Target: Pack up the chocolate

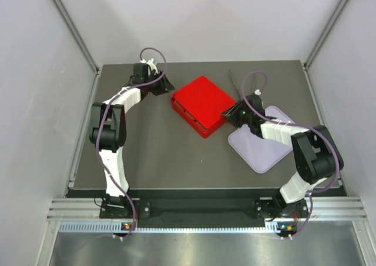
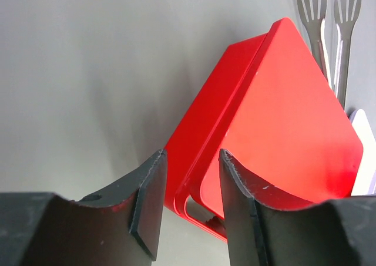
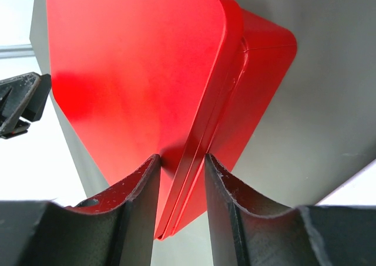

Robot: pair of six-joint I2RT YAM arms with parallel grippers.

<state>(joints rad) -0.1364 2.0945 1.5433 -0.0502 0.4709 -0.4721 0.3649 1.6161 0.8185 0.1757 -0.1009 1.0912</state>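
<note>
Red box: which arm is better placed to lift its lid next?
Right, probably. On the right gripper the jaws straddle the lid edge of the red box at a corner. On the left gripper the jaws stand open, the box seemingly beyond their tips.

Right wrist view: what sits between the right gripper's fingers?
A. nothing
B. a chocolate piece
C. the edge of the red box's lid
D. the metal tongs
C: the rim of the red lid runs down between the fingers of the right gripper, at a corner of the box.

Parted left gripper [image 2: 191,160], red box [image 2: 282,131], metal tongs [image 2: 329,31] beyond
</note>
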